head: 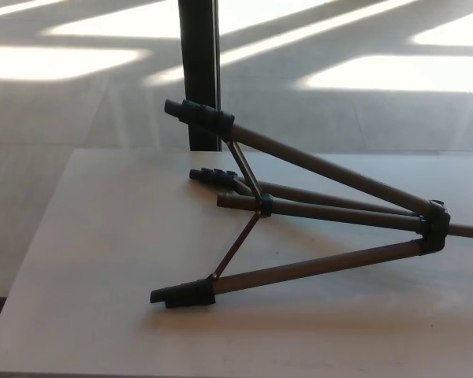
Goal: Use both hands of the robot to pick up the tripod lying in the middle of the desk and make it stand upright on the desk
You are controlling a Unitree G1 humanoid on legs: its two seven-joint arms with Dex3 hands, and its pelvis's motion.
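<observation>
Tripod lying on its side, no hand in sight

Head view: tripod (pixel 315 213) lies on its side across the middle and right of the pale table (pixel 102 260), legs spread. Its long axis runs roughly left to right in the picture. The black hub (pixel 433 227) where the legs join sits near the right edge, and a thin column runs on past it out of the picture. The three feet fan out to the robot's left: the upper foot (pixel 197 116) is raised off the table, the lower foot (pixel 181 294) rests on the near part of the surface, and a third foot (pixel 213 176) lies between them, farther back. Thin braces meet at a small collar (pixel 264 206) on the centre column. Behind the table stands a dark post (pixel 199 71) on a sunlit floor.

Neither the left nor the right hand shows, so nothing can be said of their fingers; the tripod is not held.

Risks, as a judgement: with the legs splayed and one in the air, a grasp on a single leg could swing the whole frame round or fold a leg inward. Lifting only the hub end could drag the feet over the smooth top. The hub lies close to the right side, so a push that way might slide it off.
</observation>
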